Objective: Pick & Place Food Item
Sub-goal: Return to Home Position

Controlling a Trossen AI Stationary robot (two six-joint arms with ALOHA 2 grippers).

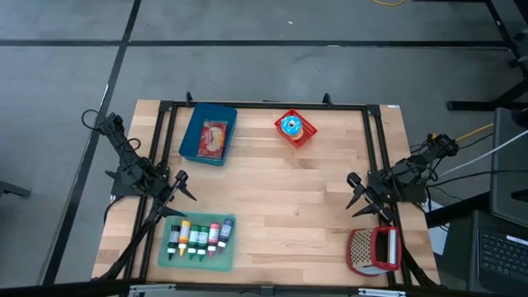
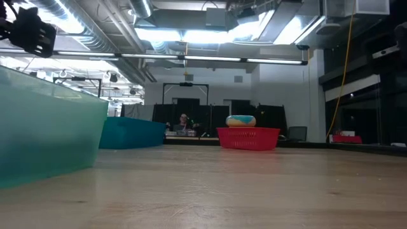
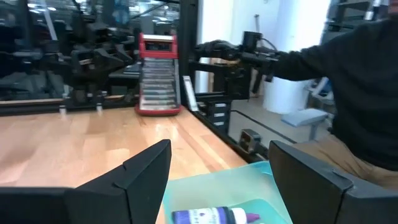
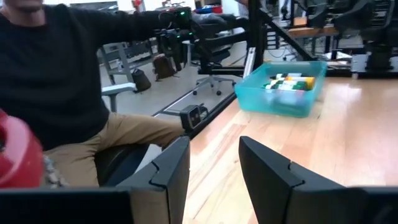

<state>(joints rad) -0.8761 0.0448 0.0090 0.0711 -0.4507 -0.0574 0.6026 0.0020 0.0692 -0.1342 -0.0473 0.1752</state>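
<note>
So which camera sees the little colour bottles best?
The high view: the whole row of bottles shows in the green bin. Left wrist catches one violet bottle, right wrist a distant jumble, low view only the bin's wall.

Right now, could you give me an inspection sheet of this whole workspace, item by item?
Surface: wooden table, black frame along its edges.
Job's things: blue bin, green bin holding a row of food colouring bottles.
Clutter: red basket, red grater.
Grippers: left gripper open beside the green bin; right gripper open near the red grater.
Cables: cables by the right arm.
Surroundings: seated person by the table's edge; grey floor.
</note>
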